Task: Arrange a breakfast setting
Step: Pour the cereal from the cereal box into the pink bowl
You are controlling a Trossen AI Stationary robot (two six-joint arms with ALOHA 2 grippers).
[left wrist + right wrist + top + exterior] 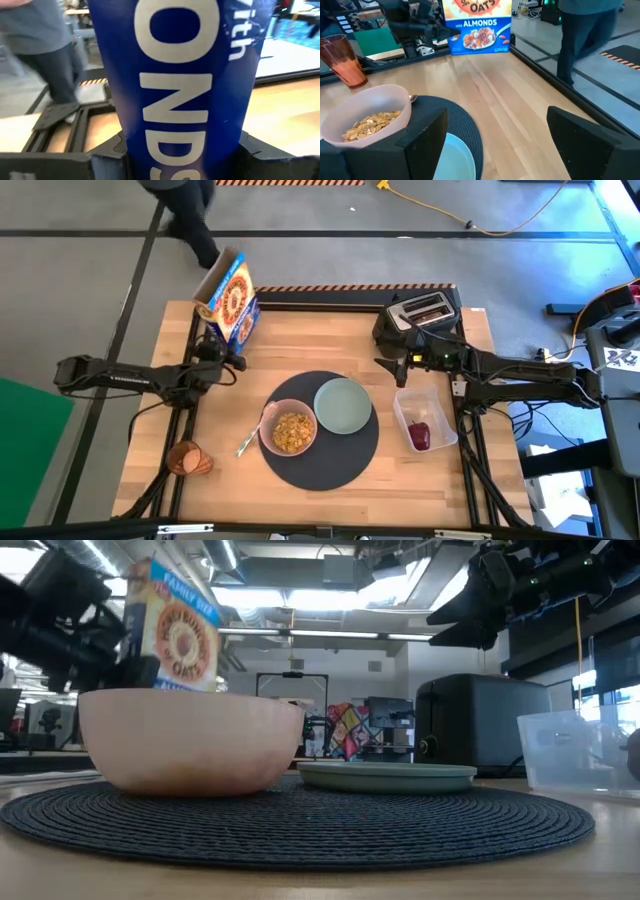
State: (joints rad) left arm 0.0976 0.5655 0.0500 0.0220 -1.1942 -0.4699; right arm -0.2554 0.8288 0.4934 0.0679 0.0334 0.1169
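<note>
1. Mat (322, 442) filled the table centre — pink bowl (289, 429) and pale-green plate (343, 405) sat side by side on it.
2. Bare wood lay open between the mat and the cereal box (229, 299) at back left.
3. Right edge was crowded — toaster (418, 314) behind, clear tub (425, 421) just beside the mat.
4. Amber cup (189, 459) and spoon (248, 441) occupied front left.

The table (330, 330) is pale wood with a smooth, visible grain. The round mat (300, 820) at lower centre is dark woven cord, ribbed and matt. The pink bowl (190, 740) and pale-green plate (385, 775) look smooth with a soft sheen. The cereal box (477, 25) is printed glossy cardboard. The tub (425, 420) is clear plastic; the cup (342, 60) is translucent amber. The toaster (480, 725) is black and smooth.
</note>
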